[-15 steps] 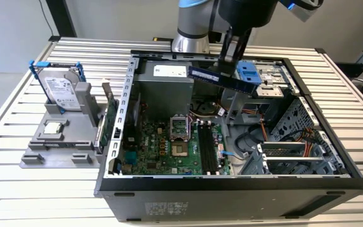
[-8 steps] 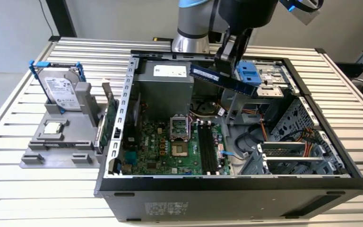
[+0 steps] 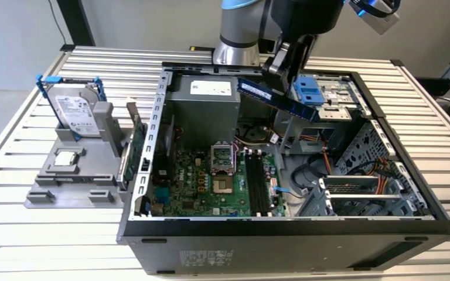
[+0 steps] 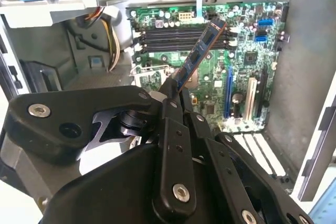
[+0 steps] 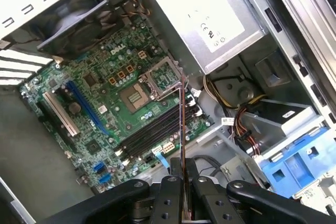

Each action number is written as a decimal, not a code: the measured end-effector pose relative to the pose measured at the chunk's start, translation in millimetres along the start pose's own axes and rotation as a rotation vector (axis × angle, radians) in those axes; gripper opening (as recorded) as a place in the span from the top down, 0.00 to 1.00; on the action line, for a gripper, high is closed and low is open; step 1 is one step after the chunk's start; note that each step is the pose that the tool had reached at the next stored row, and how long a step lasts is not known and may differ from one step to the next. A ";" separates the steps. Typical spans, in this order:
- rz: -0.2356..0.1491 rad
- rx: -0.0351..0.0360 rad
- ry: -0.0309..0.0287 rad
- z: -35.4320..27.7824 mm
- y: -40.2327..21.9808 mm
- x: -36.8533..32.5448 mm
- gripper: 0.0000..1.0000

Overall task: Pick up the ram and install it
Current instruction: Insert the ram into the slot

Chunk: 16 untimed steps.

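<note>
My gripper [image 3: 278, 71] is shut on the ram [image 3: 262, 92], a long narrow dark stick that I hold tilted in the air above the open computer case. In both wrist views the ram [image 4: 200, 50] [image 5: 181, 129] sticks out from between the black fingers [image 4: 167, 109], and the first wrist view shows it edge-on. Below it lies the green motherboard [image 3: 201, 187] with its black memory slots [image 3: 258, 182] [image 4: 176, 38] [image 5: 152, 132]. The ram hangs well above the slots and touches nothing else.
A grey power supply [image 3: 202, 106] and a blue drive cage [image 3: 311, 91] flank the ram inside the case. Cables [image 5: 244, 121] lie beside the slots. On a grey fixture at the exterior view's left stand a hard drive in a blue frame [image 3: 77, 111] and a green expansion card [image 3: 135, 153].
</note>
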<state>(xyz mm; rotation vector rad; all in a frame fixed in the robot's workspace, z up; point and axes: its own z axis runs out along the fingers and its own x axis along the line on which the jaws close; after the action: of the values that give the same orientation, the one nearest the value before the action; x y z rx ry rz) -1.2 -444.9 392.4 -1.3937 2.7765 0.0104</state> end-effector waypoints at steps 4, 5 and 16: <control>0.042 0.0015 0.0005 0.0 0.0 0.0 1.00; 0.053 0.0019 0.0006 0.0 0.0 0.0 1.00; 0.114 -0.0119 -0.0182 0.0 -0.1 0.2 1.00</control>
<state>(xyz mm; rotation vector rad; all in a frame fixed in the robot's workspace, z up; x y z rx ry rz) -1.2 -445.1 392.5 -1.2289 2.8416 0.0425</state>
